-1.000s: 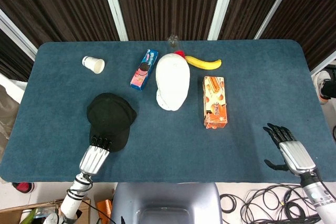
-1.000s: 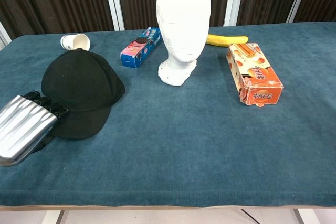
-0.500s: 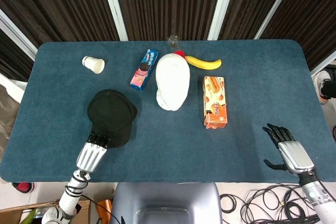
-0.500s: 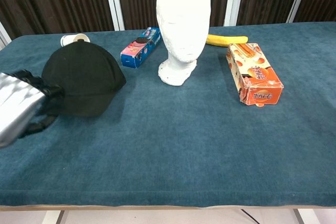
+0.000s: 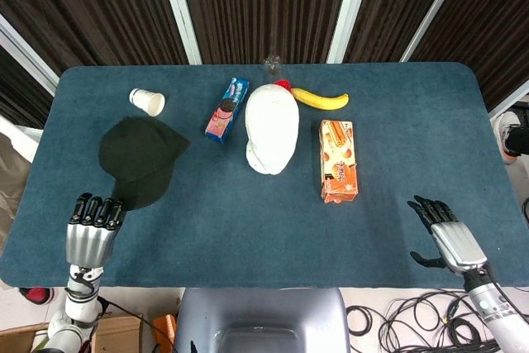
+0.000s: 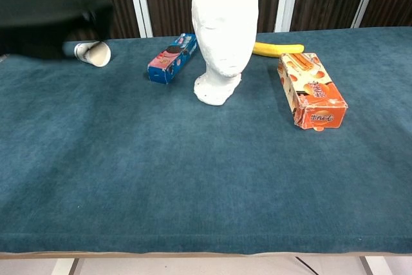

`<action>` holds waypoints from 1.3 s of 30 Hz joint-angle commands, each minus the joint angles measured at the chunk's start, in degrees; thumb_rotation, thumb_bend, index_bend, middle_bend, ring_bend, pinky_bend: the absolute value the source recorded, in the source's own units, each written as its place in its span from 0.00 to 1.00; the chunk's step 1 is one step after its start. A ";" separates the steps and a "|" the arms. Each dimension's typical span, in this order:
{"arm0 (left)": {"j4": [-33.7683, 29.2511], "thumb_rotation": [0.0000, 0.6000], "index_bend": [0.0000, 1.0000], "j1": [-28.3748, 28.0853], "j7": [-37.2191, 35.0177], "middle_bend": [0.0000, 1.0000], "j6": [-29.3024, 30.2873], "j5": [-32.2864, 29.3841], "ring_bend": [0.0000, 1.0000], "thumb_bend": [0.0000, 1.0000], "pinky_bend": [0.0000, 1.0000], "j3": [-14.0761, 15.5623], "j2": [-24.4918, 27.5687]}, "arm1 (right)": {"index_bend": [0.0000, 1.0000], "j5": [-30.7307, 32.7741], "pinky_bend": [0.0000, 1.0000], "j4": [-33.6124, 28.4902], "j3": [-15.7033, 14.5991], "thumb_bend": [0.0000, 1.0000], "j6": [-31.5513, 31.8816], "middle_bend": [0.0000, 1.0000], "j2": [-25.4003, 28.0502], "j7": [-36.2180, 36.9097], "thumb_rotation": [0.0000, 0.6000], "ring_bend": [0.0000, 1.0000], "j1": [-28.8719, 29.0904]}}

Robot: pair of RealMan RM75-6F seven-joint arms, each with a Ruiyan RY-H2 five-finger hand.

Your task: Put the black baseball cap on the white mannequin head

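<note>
Black fabric baseball cap point(image 5: 139, 160) hangs lifted, pinched at its brim by our left hand point(image 5: 91, 226); our right hand point(image 5: 442, 234) hovers spread, holding nothing.

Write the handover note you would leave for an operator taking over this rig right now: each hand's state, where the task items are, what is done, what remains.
Left hand: holds the black baseball cap by its brim, lifted off the table at far left.
Right hand: open, holding nothing, near the table's right front edge.
White mannequin head: upright mid-table, bare.
Done: cap picked up.
Left: carry it right, over the head, and seat it.
</note>
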 commanded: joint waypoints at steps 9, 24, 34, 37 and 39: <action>-6.96 1.00 0.77 -14.41 7.08 0.80 -0.81 0.86 0.63 0.58 0.53 -2.01 8.93 | 0.00 0.07 0.00 0.11 0.47 0.17 1.73 0.00 1.00 2.14 1.00 0.00 -0.71; -5.31 1.00 0.77 -35.10 7.83 0.80 -22.10 -1.99 0.63 0.58 0.53 -6.77 7.02 | 0.00 2.26 0.00 2.53 1.42 0.17 0.49 0.00 3.05 10.25 1.00 0.00 -0.86; 1.77 1.00 0.77 -42.14 8.87 0.80 -32.07 -2.60 0.63 0.57 0.52 -5.51 -0.17 | 0.00 3.01 0.00 4.52 1.98 0.17 -0.79 0.00 3.69 14.19 1.00 0.00 -0.50; 2.19 1.00 0.77 -42.78 9.18 0.80 -31.15 -2.41 0.63 0.57 0.52 -4.92 -0.86 | 0.00 2.89 0.00 4.88 1.88 0.17 -0.98 0.00 3.86 14.94 1.00 0.00 -0.55; 2.12 1.00 0.77 -42.76 9.19 0.80 -30.43 -2.31 0.63 0.57 0.52 -4.51 -1.27 | 0.00 2.94 0.00 5.08 1.80 0.17 -1.29 0.00 3.91 15.45 1.00 0.00 -0.56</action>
